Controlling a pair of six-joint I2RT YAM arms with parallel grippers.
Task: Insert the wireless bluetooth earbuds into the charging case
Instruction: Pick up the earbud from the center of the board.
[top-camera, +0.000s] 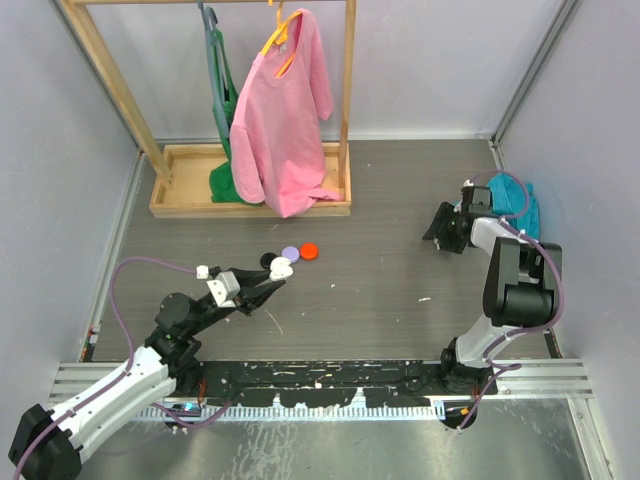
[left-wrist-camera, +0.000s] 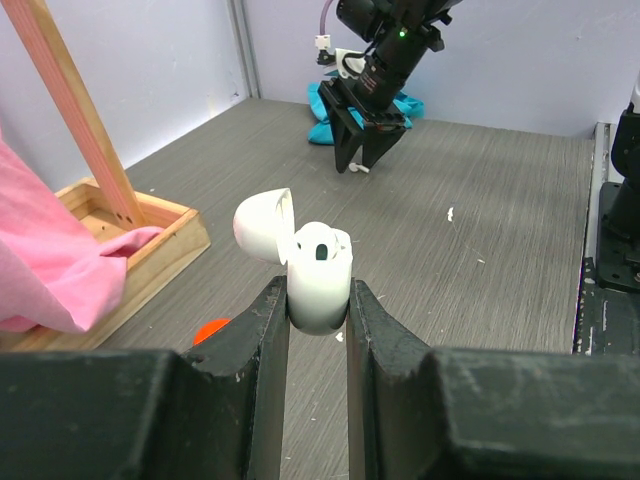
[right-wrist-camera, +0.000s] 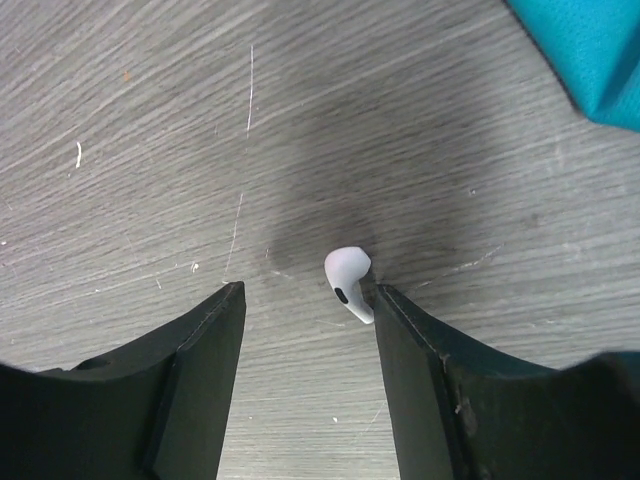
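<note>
While the left gripper (left-wrist-camera: 318, 292) pinches the open charging case (left-wrist-camera: 320, 262), the spread right gripper (right-wrist-camera: 310, 293) straddles the white earbud (right-wrist-camera: 348, 277); pickup should follow.

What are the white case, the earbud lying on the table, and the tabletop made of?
Charging case: likely hard glossy plastic; smooth shell with soft highlights.
Earbud: looks like the same white moulded plastic, with a slight sheen.
Tabletop: grey wood-grain, probably matte laminate; fine streaks and scratches, though real wood can't be ruled out.
</note>
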